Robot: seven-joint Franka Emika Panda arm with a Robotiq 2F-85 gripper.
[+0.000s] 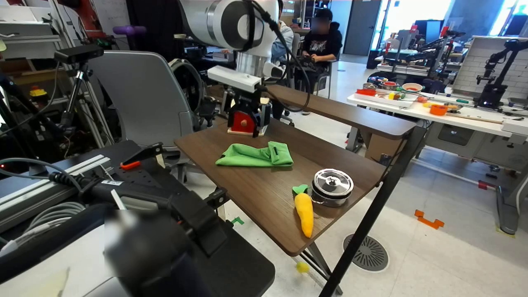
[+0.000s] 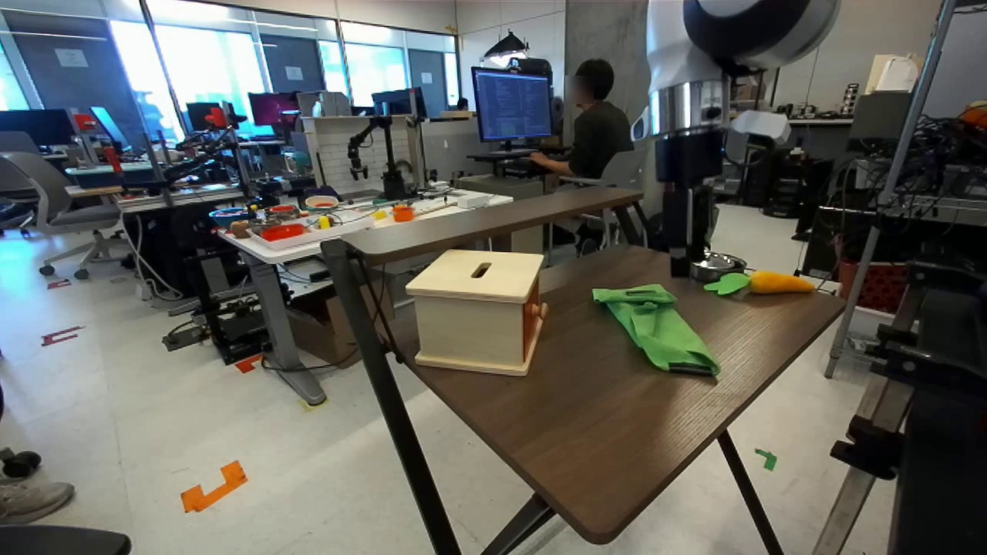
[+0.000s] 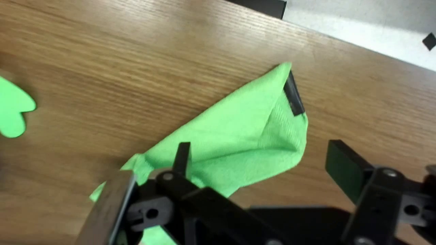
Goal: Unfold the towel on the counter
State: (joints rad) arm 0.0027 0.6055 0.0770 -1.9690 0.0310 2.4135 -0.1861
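Observation:
The bright green towel lies folded and rumpled on the brown wooden table. It also shows in an exterior view and in the wrist view. A black strip marks one end of it. My gripper is open with nothing between its fingers. In the wrist view the left finger overlaps the towel and the right finger is over bare wood beside its end. The gripper also shows pointing down above the table in both exterior views. The gripper hides part of the towel in the wrist view.
A wooden box with a slotted lid and red front stands near the towel. A metal pot with lid and an orange toy carrot sit toward the other end. A raised shelf runs along one side.

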